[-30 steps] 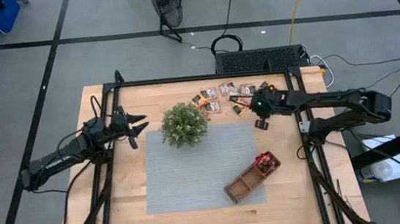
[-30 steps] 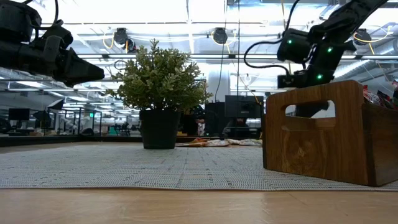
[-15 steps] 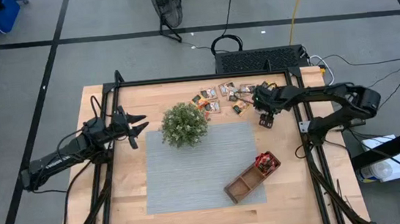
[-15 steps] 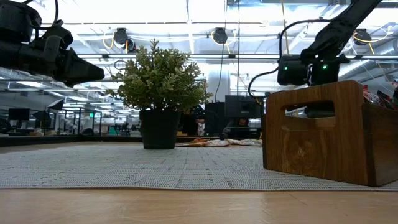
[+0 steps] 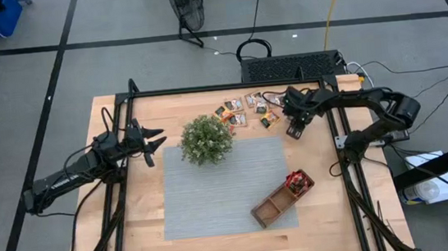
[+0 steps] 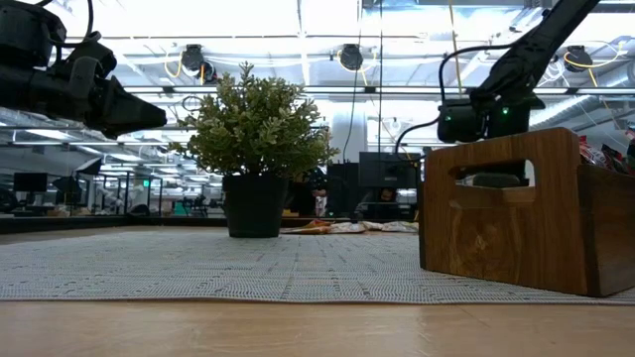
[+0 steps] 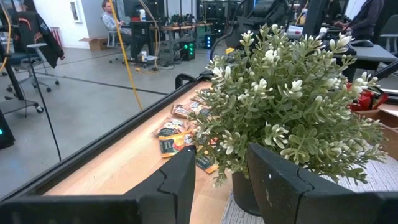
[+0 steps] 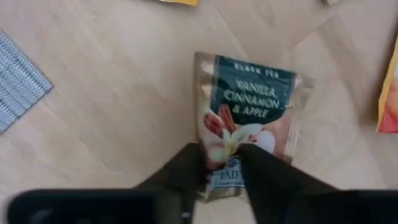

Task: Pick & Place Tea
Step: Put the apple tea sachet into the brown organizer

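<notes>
Now right gripper (image 8: pixel 222 163) pinches near edge of dark vanilla-cinnamon tea sachet (image 8: pixel 249 115) flat on bare wood, rest extending ahead of fingers. Grip shallow: sachet may slip out on lift. Left gripper (image 7: pixel 221 177) parted, empty, plant (image 7: pixel 292 118) just ahead.

Wooden table (image 5: pixel 135 225); grey mat (image 5: pixel 214 188) in its middle. Potted plant (image 5: pixel 206 140) at mat's far-left corner, wooden tray (image 5: pixel 282 198) on mat's near-right edge, tea sachets (image 5: pixel 247 111) on bare wood beyond mat.
</notes>
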You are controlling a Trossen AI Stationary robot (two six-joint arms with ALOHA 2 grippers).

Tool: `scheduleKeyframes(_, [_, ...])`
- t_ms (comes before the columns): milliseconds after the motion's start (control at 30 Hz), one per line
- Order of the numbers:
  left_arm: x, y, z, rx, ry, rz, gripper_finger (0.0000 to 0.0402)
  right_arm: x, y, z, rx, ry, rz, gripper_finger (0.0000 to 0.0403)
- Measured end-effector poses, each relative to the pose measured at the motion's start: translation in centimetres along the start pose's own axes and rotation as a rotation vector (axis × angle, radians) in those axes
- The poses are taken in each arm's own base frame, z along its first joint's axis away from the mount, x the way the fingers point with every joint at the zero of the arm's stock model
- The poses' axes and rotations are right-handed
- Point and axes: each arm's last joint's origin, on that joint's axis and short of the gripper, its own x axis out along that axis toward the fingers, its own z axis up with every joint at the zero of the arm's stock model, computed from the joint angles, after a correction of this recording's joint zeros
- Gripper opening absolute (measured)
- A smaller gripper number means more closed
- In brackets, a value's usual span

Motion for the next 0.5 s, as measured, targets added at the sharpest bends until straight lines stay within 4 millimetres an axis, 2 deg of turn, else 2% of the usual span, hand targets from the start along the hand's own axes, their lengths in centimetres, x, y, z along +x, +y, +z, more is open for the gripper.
scheduleKeyframes(100, [0.0,0.0,0.0,0.000,0.000,0.000,0.0147,-0.1,0.0,0.0,-0.012,-0.004,-0.002,0.0034])
scheduleKeyframes(167, [0.0,0.0,0.0,0.000,0.000,0.000,0.0148,-0.5,0.2,0.0,-0.019,-0.029,-0.001,0.0012])
scheduleKeyframes(333, [0.0,0.0,0.0,0.000,0.000,0.000,0.0147,-3.3,1.2,0.0,-0.041,-0.146,-0.010,0.0007])
scheduleKeyframes(400, [0.0,0.0,0.0,0.000,0.000,0.000,0.0148,-5.7,2.0,0.4,-0.049,-0.292,0.018,0.0005])
scheduleKeyframes(500, [0.0,0.0,0.0,0.000,0.000,0.000,0.0147,-8.4,3.8,-0.3,-0.067,-0.452,0.077,0.0004])
